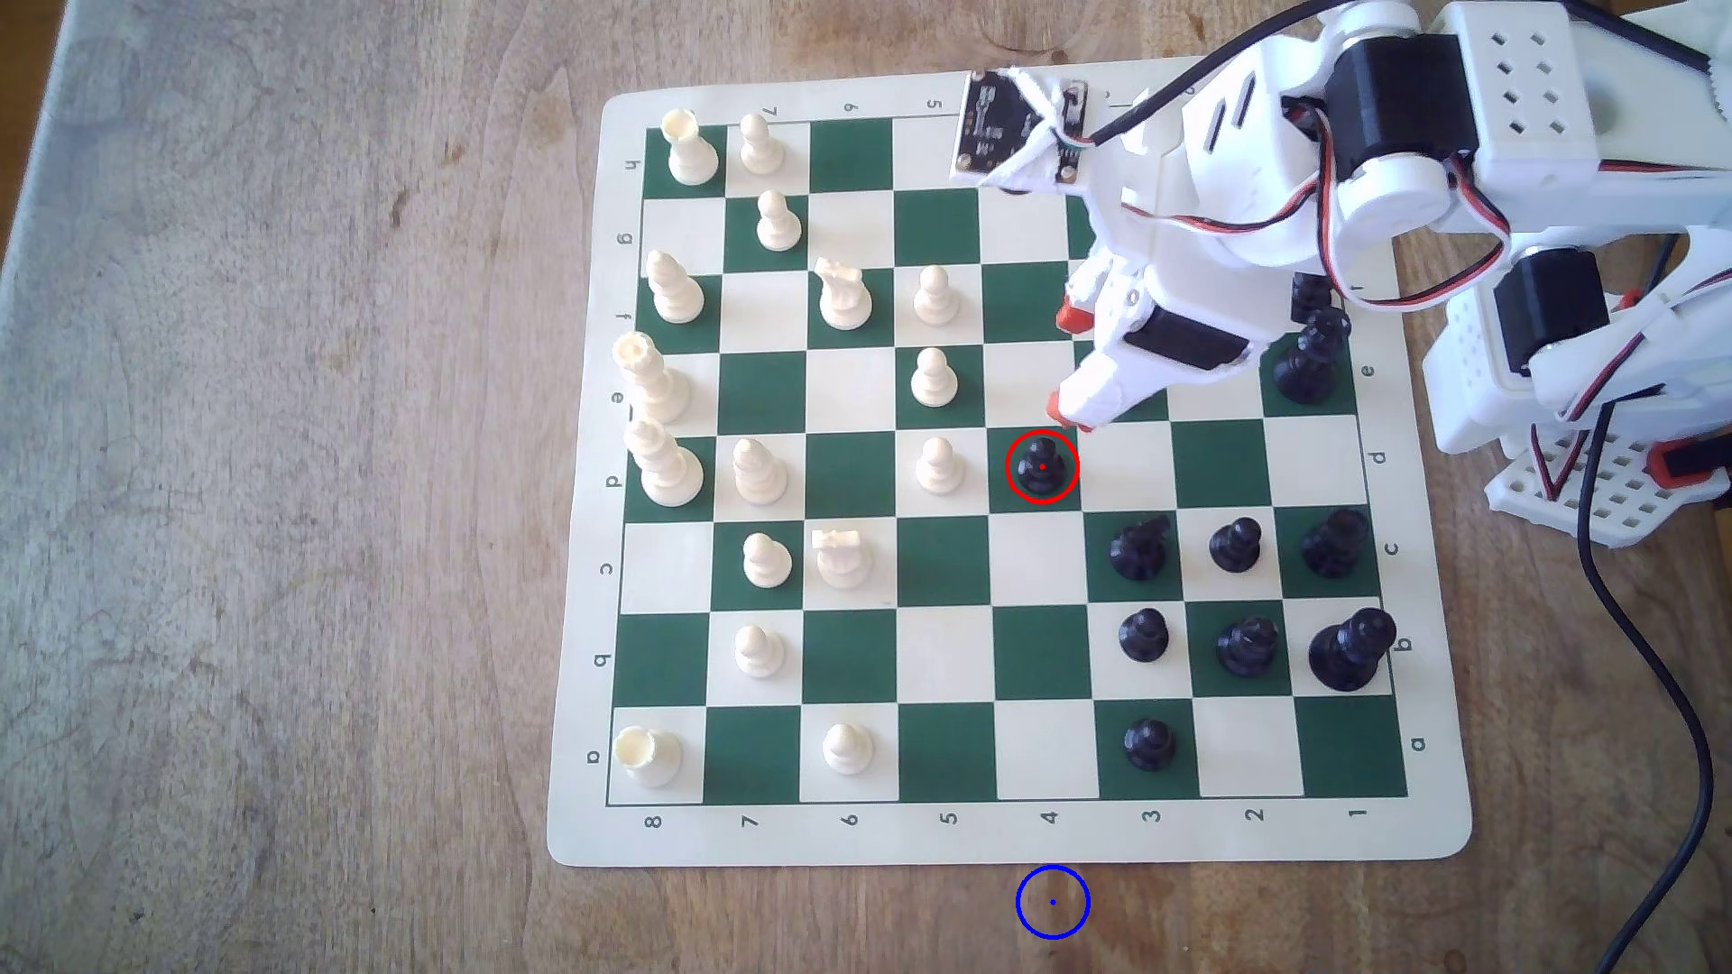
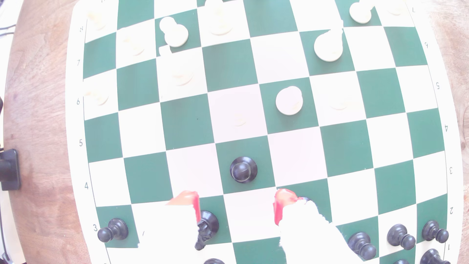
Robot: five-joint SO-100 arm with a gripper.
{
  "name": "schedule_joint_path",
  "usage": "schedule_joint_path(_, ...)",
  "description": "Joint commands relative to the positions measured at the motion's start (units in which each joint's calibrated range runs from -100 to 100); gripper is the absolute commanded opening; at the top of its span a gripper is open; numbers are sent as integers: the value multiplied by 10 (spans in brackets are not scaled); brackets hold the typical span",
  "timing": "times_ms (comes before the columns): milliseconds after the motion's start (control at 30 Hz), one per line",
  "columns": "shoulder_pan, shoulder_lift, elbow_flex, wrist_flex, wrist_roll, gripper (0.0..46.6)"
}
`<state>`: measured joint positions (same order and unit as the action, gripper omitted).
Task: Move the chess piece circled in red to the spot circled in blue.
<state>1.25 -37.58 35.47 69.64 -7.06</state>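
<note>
— What is the setting?
— A brown wooden tabletop (image 1: 281, 468) carries a green-and-cream roll-up chessboard (image 1: 1007, 838), mid-game, with cream-white pieces toward the exterior view's left and black pieces toward its right.

— Where is the pawn at issue?
— The black pawn (image 1: 1041, 465), ringed in red, stands upright on a green square of the chessboard, on the row lettered d and the file numbered 4. A cream-white pawn (image 1: 938, 465) occupies the next square of that row, on the exterior view's left. In the wrist view the black pawn (image 2: 243, 169) is seen from above, alone on its square.

— And the arm?
— The white SO-100 arm (image 1: 1312, 187) reaches over the chessboard from the exterior view's right. Its gripper (image 1: 1068, 361), tipped in orange-red, sits just beside the pawn's square, toward the row lettered e. The wrist view shows the gripper (image 2: 236, 203) partly open, its fingertips (image 2: 281, 205) apart with a bare cream square between them, holding nothing; the pawn lies just beyond the tips, untouched.

— The destination?
— The blue-circled spot (image 1: 1052, 902) is bare wood off the chessboard, just past the edge bearing the numeral 4.
</note>
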Motion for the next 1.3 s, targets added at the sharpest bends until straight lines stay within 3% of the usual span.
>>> schedule_joint_path(0,13,45,-59,3,-7,161)
schedule_joint_path(367,15,101,-50,-13,-7,165)
schedule_joint_path(600,2,159,-58,-63,-28,156)
schedule_joint_path(1267,-11,249,-81,-70,-27,156)
